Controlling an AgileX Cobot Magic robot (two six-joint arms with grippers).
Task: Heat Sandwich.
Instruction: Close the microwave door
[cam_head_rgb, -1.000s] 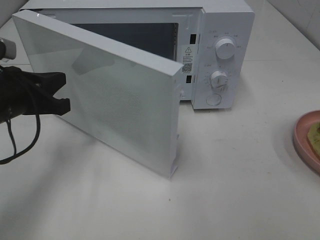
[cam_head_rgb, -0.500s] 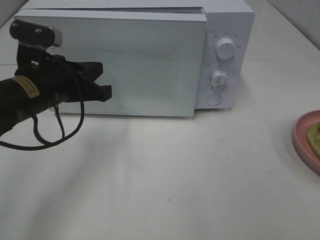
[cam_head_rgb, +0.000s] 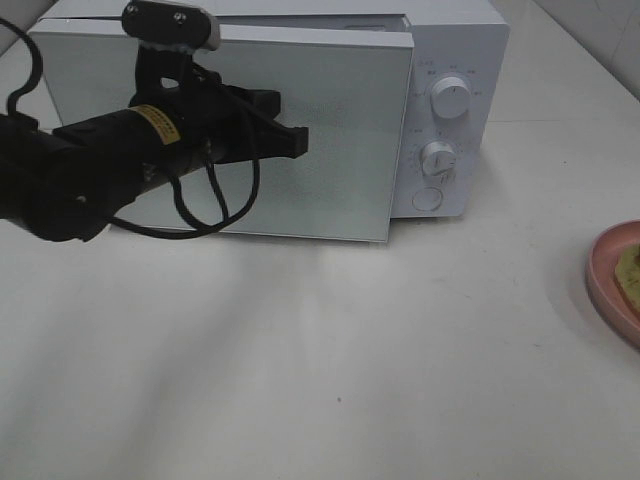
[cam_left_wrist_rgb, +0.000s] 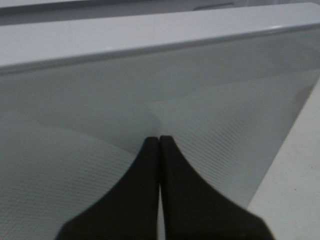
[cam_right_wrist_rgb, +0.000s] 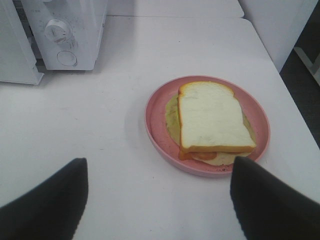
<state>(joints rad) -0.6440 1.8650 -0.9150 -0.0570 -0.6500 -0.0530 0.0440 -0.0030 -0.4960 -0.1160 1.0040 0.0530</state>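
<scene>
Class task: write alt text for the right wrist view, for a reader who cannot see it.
A sandwich lies on a round pink plate on a white table, beyond the open right gripper. A white microwave stands farther off.

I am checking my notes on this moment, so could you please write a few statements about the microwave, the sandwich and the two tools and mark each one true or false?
1. The left tool is shut and holds nothing. True.
2. The microwave door stands wide open. False: it is swung almost closed against the microwave, with only a small gap at its free edge.
3. The sandwich lies on the pink plate. True.
4. The right tool grips the sandwich. False: it is open and short of the plate, touching nothing.
5. The sandwich is inside the microwave. False: it is out on the table, to the right of the microwave.
</scene>
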